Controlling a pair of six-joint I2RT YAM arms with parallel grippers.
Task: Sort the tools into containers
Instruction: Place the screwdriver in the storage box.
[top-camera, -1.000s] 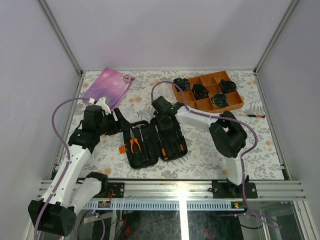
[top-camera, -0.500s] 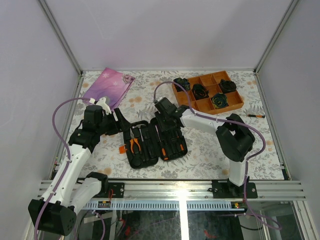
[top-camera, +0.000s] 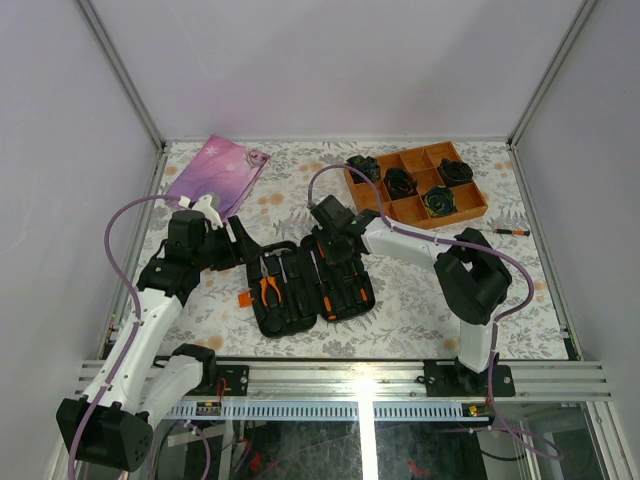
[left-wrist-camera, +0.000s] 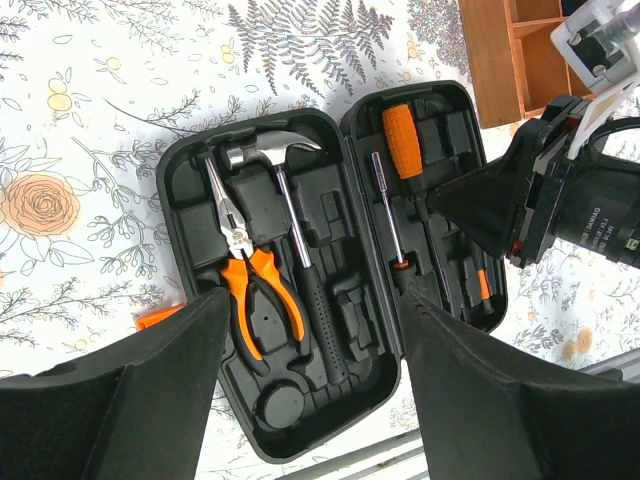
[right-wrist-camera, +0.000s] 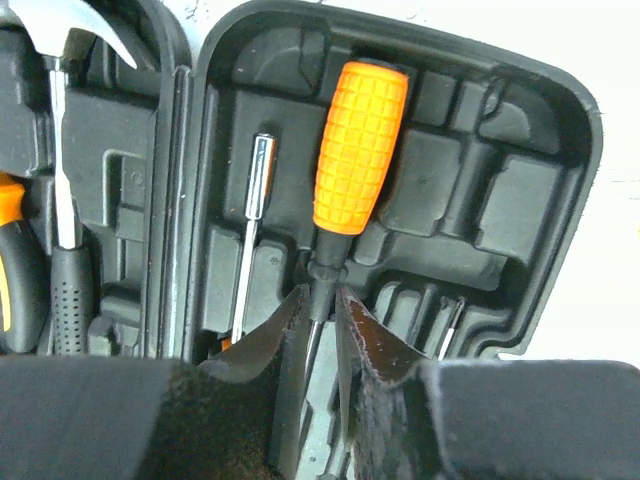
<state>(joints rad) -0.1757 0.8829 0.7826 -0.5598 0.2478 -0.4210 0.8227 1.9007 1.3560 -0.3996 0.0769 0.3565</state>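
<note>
The black tool case (top-camera: 262, 322) lies open mid-table. Its left half holds orange-handled pliers (left-wrist-camera: 245, 270) and a hammer (left-wrist-camera: 290, 200). Its right half (right-wrist-camera: 520, 200) holds a thin driver (right-wrist-camera: 250, 230) and a screwdriver with a fat orange handle (right-wrist-camera: 358, 140). My right gripper (right-wrist-camera: 322, 295) is low over the right half (top-camera: 335, 245), its jaws closing round the screwdriver's black neck and shaft. My left gripper (left-wrist-camera: 315, 305) is wide open and empty, hovering over the case's left half (top-camera: 245, 245). A small orange-handled driver (top-camera: 512, 231) lies loose on the table at the right.
An orange compartment tray (top-camera: 468, 210) with black rosette bundles stands at the back right. A pink-purple pouch (top-camera: 215, 172) lies at the back left. The case's orange zipper tab (top-camera: 243, 298) sticks out on its left. Cage posts stand at the back corners.
My right gripper has shifted slightly over the case's right half with the screwdriver. The left arm has not moved.
</note>
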